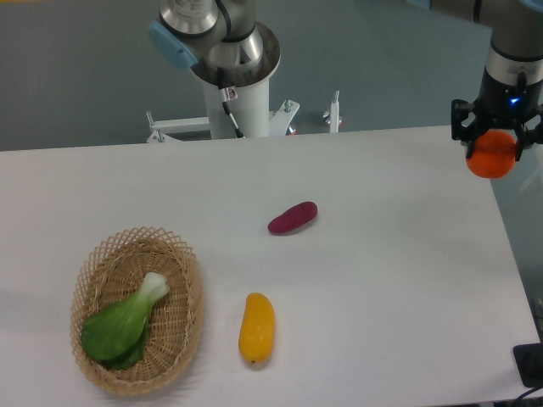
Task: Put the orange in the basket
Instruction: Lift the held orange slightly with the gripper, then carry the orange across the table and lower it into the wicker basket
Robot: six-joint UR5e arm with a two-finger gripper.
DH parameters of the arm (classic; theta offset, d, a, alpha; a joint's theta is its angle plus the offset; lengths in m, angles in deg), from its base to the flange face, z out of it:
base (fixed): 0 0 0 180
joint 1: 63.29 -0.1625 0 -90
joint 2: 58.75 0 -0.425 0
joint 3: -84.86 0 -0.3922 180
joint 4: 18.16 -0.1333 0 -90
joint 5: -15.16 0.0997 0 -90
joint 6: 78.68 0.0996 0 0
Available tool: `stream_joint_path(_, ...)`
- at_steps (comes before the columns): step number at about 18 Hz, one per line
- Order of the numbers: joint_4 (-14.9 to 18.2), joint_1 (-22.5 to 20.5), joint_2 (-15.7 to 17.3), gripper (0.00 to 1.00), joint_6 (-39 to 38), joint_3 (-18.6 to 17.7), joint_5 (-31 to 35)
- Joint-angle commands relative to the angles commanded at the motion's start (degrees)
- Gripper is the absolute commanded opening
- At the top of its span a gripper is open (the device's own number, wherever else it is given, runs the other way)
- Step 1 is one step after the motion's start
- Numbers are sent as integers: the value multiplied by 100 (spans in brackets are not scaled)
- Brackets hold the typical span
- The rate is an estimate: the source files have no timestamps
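Far right, above the table (382, 280) edge: gripper (492, 153) hangs with fingers clamped on the orange (491, 162), held aloft. Near left: basket (182, 280), well apart, holding a leafy green vegetable (119, 326). Between them lie a purple tuber (293, 218) and a yellow fruit (256, 326).

- You have a white desk (382, 280) filling most of the view, its far edge running across at 12 o'clock.
- At 8 o'clock on it sits the oval wicker basket (188, 297), and a leafy green vegetable (119, 326) lies inside.
- Near the middle of the desk you can see a dark purple, elongated vegetable (293, 218).
- Toward 6 o'clock from that one lies a yellow-orange elongated fruit (256, 327), just beside the basket's right rim but apart from it.
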Motion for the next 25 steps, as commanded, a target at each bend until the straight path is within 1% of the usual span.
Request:
stream_joint_path(7, 0, 53, 0, 58, -105, -70, -87)
stream_joint_path(11, -17, 228, -26, 58, -597, -79, -237)
stream_joint_path(12, -52, 333, -61, 58, -798, -70, -255)
stream_joint_path(14, -88, 614, -184, 58, -1534, -70, -237)
stream_joint_path(15, -105, 737, -202, 58, -1756, -70, -237)
stream_joint_path(17, -333, 1001, -255, 58, -2195, -70, -237)
stream_joint_path(19, -491, 1308, -299, 58, -2731, -70, -237)
stream_joint_path(20, -614, 1484, -369, 58, -3116, -79, -237)
stream_joint_path(22, -834, 1966, -553, 58, -3872, -97, -237)
stream_joint_path(25, -870, 2442, -668, 58, -4560, -88, -246)
